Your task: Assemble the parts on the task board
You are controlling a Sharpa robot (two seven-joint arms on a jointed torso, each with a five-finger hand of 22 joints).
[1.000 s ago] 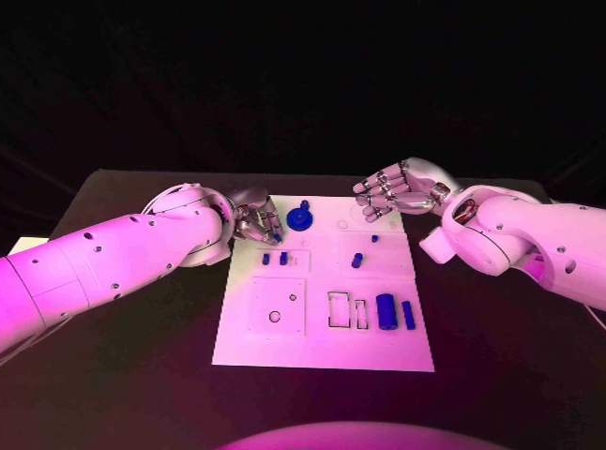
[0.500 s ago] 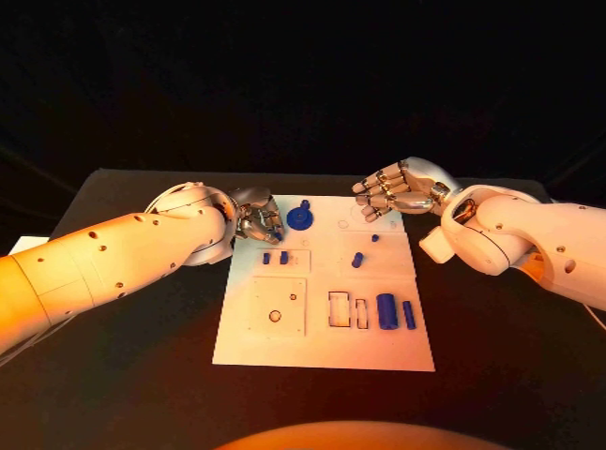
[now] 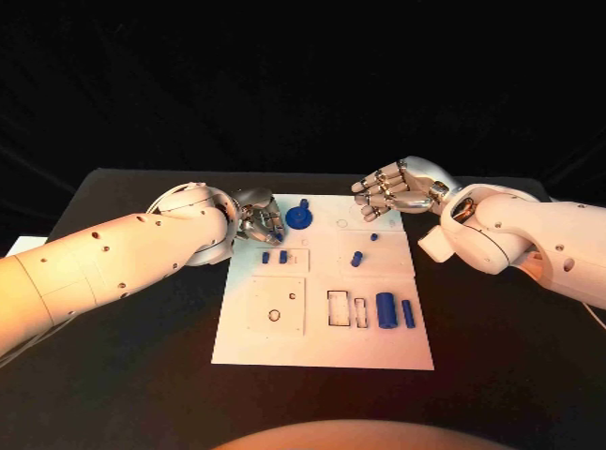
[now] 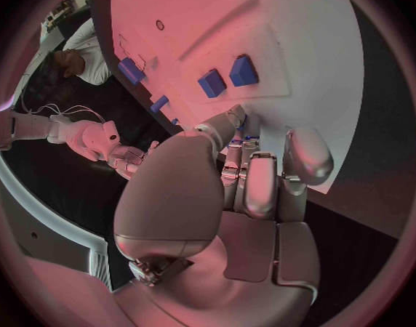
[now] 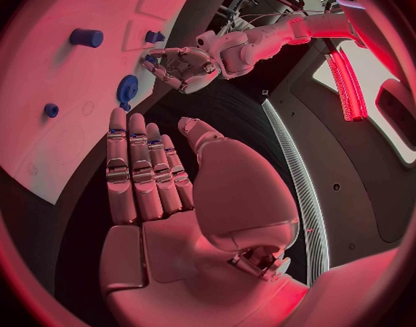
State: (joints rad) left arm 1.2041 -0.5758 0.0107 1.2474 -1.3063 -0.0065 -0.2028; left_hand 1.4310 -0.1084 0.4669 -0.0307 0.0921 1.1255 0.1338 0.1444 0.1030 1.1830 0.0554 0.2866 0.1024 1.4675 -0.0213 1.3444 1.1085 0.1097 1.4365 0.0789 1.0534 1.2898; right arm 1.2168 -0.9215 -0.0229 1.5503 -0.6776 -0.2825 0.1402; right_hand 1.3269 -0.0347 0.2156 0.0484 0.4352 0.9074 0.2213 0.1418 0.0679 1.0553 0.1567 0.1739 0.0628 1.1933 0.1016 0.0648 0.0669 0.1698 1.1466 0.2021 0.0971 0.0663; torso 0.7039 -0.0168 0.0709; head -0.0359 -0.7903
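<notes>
The white task board (image 3: 324, 333) lies flat in the middle of the black table (image 3: 128, 375). Small blue parts sit on it. A blue round gear (image 3: 299, 217) is near the far edge of the board. Two little blue blocks (image 3: 274, 257) sit side by side in a shallow square spot just below the gear. Two more small blue pegs (image 3: 358, 260) stand nearer the middle. Down at the right side, a fat blue cylinder (image 3: 386, 310) and a thin blue bar (image 3: 409, 314) lie side by side, next to two slots with dark outlines (image 3: 348, 310). A square plate with a round hole (image 3: 276, 307) sits on the left part of the board. The left hand (image 3: 259, 221) is at the far left corner of the board, just beside the gear, with its fingers curled in; I cannot tell if it holds anything. The right hand (image 3: 395, 194) floats above the far right corner, fingers spread out and holding nothing.
</notes>
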